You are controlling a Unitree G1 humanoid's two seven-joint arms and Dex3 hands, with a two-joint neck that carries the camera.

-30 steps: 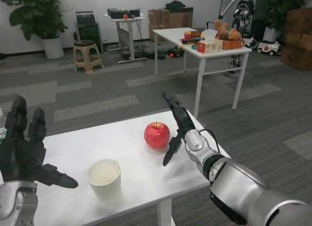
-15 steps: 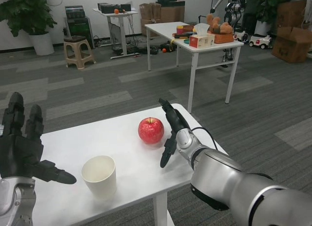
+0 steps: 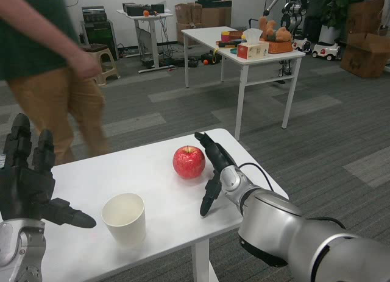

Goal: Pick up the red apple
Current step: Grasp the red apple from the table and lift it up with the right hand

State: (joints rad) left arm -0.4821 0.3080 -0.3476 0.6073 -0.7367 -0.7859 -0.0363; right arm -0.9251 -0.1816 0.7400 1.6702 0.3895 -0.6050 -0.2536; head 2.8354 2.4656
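Note:
The red apple (image 3: pixel 189 162) stands upright on the white table (image 3: pixel 152 172), toward its far right part. My right hand (image 3: pixel 211 166) is just to the right of the apple, fingers spread, holding nothing; a small gap seems to separate it from the fruit. My left hand (image 3: pixel 27 181) hovers over the table's left end with fingers apart and empty, far from the apple.
A white paper cup (image 3: pixel 124 218) stands near the table's front edge, left of the apple. A person (image 3: pixel 49 69) in a green top and tan trousers stands just beyond the table's far left. Another white table (image 3: pixel 244 47) with boxes stands further back.
A person has walked into view behind the table's left side. My right hand has edged slightly closer to the apple. Left hand, cup and apple stay put.

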